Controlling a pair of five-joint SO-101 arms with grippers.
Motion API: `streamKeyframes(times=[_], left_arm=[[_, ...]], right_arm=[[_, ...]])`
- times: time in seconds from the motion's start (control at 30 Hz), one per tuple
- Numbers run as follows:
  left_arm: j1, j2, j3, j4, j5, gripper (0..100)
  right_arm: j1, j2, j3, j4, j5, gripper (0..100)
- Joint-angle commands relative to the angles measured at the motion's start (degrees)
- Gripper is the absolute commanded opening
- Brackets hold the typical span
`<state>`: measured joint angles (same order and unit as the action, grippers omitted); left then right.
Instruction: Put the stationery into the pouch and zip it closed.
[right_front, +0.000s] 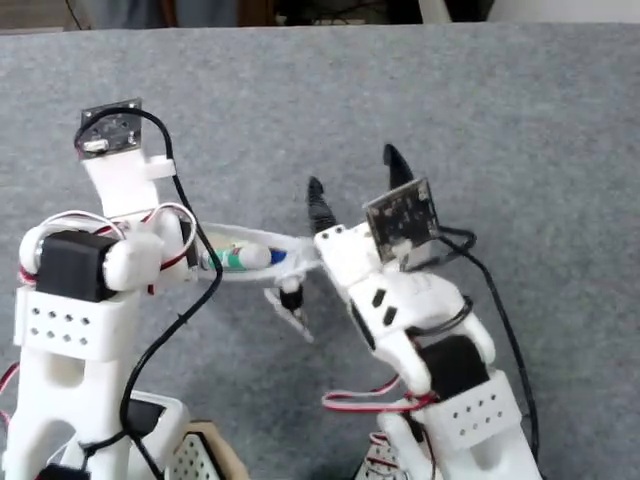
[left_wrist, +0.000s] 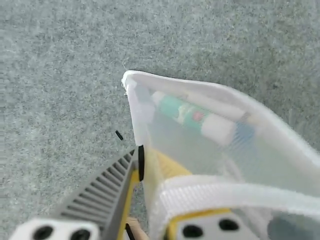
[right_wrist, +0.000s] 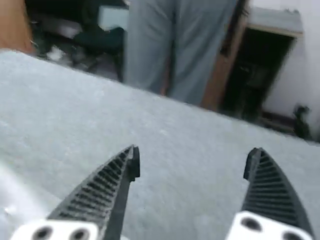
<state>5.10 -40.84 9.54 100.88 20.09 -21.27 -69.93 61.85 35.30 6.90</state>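
I recorded the left gripper clamped on one end of the pouch, its wrist turned inward toward the other arm. The right gripper stood just beside the pouch's far end, fingers spread wide, grasping nothing, aimed out over the grey table. Count: two arms, one pouch. The pouch was translucent white and lay between the arms. One green-and-white stick showed inside; the other contents were too blurred to count.

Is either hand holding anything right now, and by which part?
Left hand clamps the pouch by its short end edge. Right hand is open, holding nothing.
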Motion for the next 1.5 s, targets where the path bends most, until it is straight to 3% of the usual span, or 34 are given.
streamKeyframes(times=[0.0,0.2,0.53,0.7,1.0,1.2,1.47], left_arm=[[-0.5,-1.2,0.7,-0.2,0.1,3],[-4.9,-1.3,1.4,-1.0,0.1,3],[-5.6,-1.2,2.3,-1.5,0.3,3],[-5.6,-1.2,2.2,-1.5,0.4,3],[-6.0,-1.1,2.7,-2.8,0.5,3],[-6.0,-1.1,2.7,-3.0,0.4,3],[-6.0,-1.1,2.7,-3.0,0.4,3]], right_arm=[[1.8,0.0,-0.4,4.5,0.2,32.8],[3.3,0.0,-0.7,15.7,0.2,32.5],[3.2,0.0,-5.4,20.0,0.2,32.5],[-0.8,0.4,-7.1,23.8,0.2,32.5],[-10.6,0.0,-23.3,42.7,0.1,32.5],[-14.9,0.4,-28.5,49.9,-9.2,32.5],[-20.1,0.6,-27.4,48.1,-14.9,32.5]])
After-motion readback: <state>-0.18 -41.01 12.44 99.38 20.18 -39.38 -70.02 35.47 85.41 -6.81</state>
